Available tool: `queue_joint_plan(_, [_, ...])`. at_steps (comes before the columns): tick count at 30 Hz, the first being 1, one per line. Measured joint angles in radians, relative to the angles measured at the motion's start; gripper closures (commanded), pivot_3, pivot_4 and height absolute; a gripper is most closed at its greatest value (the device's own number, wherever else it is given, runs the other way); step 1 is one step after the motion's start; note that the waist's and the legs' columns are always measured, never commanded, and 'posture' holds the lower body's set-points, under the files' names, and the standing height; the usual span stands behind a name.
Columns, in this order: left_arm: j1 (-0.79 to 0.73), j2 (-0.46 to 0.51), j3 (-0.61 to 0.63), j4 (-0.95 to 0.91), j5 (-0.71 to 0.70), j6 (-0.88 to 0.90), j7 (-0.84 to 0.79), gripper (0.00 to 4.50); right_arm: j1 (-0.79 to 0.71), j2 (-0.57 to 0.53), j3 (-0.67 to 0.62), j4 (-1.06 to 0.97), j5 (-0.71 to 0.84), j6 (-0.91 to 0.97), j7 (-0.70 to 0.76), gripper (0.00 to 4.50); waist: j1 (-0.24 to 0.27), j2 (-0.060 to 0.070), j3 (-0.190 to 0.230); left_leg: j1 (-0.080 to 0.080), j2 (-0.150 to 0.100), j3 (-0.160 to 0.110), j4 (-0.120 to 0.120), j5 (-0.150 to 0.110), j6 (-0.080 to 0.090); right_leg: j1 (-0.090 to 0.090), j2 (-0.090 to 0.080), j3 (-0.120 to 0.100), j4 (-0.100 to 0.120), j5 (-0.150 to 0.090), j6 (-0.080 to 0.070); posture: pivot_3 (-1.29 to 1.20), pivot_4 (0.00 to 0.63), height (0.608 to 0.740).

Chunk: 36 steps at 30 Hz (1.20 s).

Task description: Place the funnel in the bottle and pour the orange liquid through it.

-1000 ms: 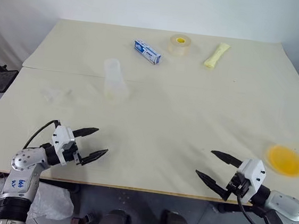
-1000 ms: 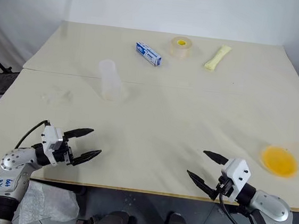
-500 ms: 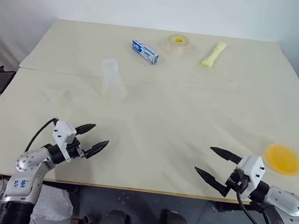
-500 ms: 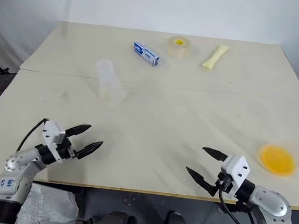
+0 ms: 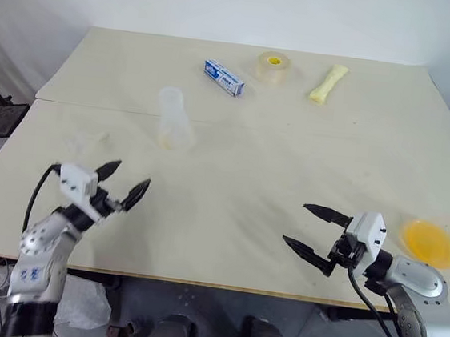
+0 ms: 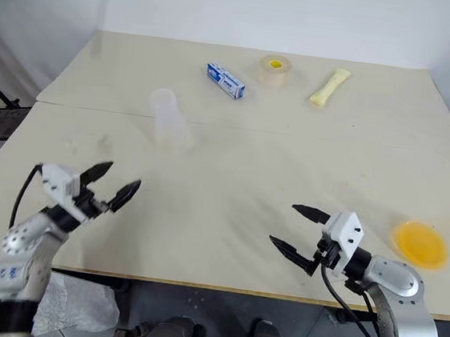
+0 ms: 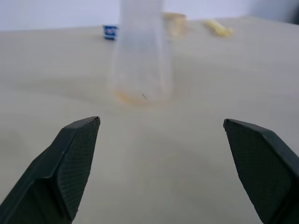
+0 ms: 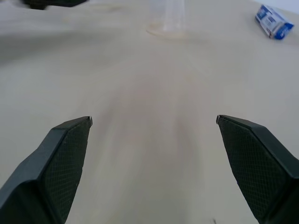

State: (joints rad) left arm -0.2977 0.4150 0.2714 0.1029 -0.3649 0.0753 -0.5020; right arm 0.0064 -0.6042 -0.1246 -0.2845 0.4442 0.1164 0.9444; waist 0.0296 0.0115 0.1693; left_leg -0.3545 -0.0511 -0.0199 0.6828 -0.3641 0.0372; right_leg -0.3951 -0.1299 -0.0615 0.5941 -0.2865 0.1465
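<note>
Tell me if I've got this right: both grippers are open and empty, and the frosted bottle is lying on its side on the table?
Not quite. Both the left gripper and right gripper are open and empty, but the frosted bottle stands upright on the table, as the left eye view shows.

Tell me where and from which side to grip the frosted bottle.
Grip the bottle around the middle of its body, coming level from the near side, where the open left gripper is already nearest. It stands upright with a wide open mouth on top and widens slightly toward the base, so a side pinch on the straight wall probably holds steadier and leaves the mouth free.
</note>
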Motion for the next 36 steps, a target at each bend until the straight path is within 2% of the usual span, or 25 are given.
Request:
queue_joint_plan(9, [-0.268, -0.011, -0.079, 0.256, 0.057, -0.003, -0.018, 0.00, 0.009, 0.014, -0.001, -0.064, 0.009, 0.021, -0.049, 0.03, -0.005, -0.004, 0.002, -0.001, -0.001, 0.000, 0.000, 0.000, 0.000, -0.001, 0.000, -0.005, 0.000, 0.000, 0.001, 0.00, 0.150, 0.740])
queue_joint_plan(29, [-0.666, -0.021, -0.111, 0.857, 0.177, -0.298, -0.098, 0.00, 0.063, 0.037, 0.001, -0.151, 0.008, 0.039, -0.142, 0.03, -0.003, -0.009, 0.006, -0.001, -0.002, 0.002, 0.001, 0.000, 0.001, 0.000, -0.001, -0.007, 0.001, 0.001, 0.003, 0.00, 0.150, 0.740])
queue_joint_plan(32, [-0.693, -0.021, -0.112, 0.907, 0.187, -0.315, -0.090, 0.58, 0.067, 0.037, 0.001, -0.152, 0.007, 0.039, -0.146, 0.00, -0.004, -0.010, 0.006, -0.001, -0.003, 0.002, 0.001, 0.000, 0.001, -0.001, -0.001, -0.007, 0.001, 0.002, 0.003, 0.00, 0.150, 0.740])
queue_joint_plan(36, [-0.708, -0.023, -0.111, 0.942, 0.190, -0.324, -0.091, 1.81, 0.073, 0.037, 0.001, -0.152, 0.006, 0.038, -0.150, 0.00, -0.005, -0.010, 0.006, -0.001, -0.002, 0.002, 0.001, 0.000, 0.001, -0.001, -0.001, -0.008, 0.001, 0.002, 0.003, 0.00, 0.150, 0.740])
